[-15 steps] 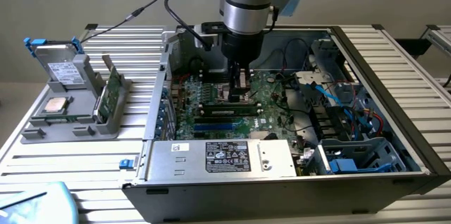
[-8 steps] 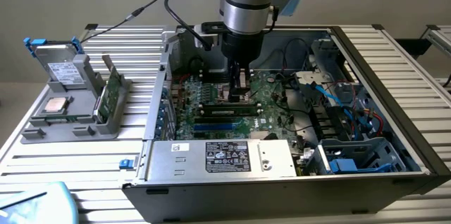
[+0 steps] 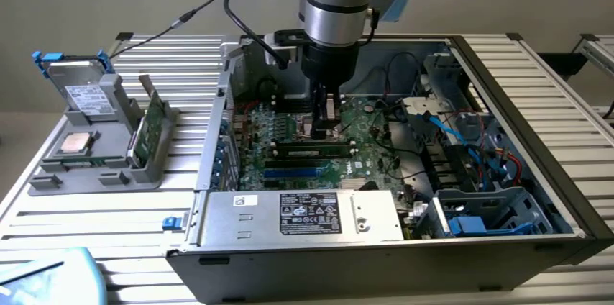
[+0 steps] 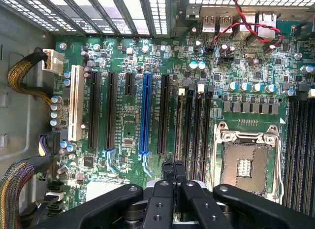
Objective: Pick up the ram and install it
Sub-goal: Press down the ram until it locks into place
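Your tool is down inside the PC case, fingers pinched together with nothing between them. The ram stands upright in a motherboard slot just below the tool, dark chips along its face.

Risk, as I read it: the stick may be only half seated, so pressing off-centre could tilt it or stress the slot. The red and blue cables sit clear, on the exterior view's right.

Containers: the grey tray on the worktop holds a silver CPU, a green card upright and a drive.
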{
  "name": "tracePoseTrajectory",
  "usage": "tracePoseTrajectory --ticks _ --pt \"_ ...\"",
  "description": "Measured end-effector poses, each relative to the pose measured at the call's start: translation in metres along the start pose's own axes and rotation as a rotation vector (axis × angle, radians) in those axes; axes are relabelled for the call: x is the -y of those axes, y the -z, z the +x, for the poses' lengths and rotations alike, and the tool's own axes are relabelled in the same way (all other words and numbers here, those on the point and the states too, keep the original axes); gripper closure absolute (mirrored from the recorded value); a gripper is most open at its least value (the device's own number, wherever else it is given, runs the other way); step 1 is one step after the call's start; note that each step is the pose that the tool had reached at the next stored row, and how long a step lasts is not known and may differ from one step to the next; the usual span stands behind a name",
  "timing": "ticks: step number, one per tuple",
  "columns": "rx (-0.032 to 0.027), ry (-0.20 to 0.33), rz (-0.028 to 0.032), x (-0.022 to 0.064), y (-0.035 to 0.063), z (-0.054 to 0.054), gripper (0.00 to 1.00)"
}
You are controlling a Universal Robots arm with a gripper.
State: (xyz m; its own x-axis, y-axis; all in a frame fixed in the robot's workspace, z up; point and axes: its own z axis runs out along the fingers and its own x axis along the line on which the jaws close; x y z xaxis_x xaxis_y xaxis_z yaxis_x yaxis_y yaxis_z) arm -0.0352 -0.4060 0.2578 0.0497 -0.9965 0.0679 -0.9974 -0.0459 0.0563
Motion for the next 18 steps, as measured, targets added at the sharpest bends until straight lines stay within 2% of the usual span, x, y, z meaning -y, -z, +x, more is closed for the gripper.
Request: tracePoseTrajectory --ticks 2,18 --pt "0.0009 -0.017 -0.0012 0.0000 -0.0001 0.0000 0.89" --pt "0.0144 -0.256 -0.0175 0.0001 -0.0012 -0.0001 0.89"
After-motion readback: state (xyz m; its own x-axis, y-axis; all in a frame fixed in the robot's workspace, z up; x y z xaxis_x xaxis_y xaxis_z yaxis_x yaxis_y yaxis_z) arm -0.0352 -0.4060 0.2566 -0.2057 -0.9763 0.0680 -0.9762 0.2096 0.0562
